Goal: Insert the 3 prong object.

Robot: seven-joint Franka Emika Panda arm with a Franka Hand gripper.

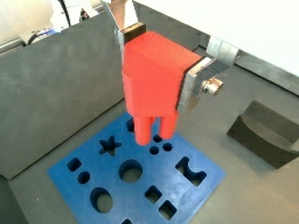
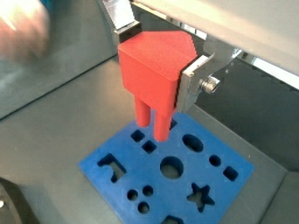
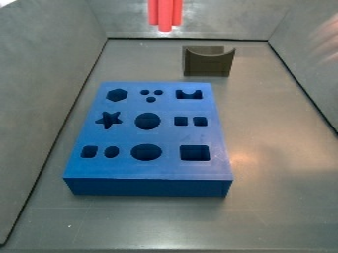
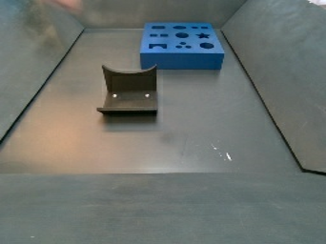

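Note:
The gripper (image 1: 163, 57) is shut on the 3 prong object (image 1: 152, 87), a salmon-red peg, with a silver finger on each side of its body. The prongs point down and hang clear above the blue block (image 1: 187, 191), which has many shaped holes. The other wrist view shows the same grip (image 2: 160, 52) on the peg (image 2: 146, 79) over the block (image 2: 176, 188). In a side view only the prong tips (image 3: 166, 13) show at the upper edge, high above the block (image 3: 218, 124). The block also shows in a side view (image 4: 182, 59), where the gripper is out of view.
A dark olive U-shaped block (image 3: 208, 59) lies on the grey floor beside the blue block, apart from it; it also shows in a side view (image 4: 129, 92) and a wrist view (image 1: 267, 131). Grey walls enclose the floor on all sides.

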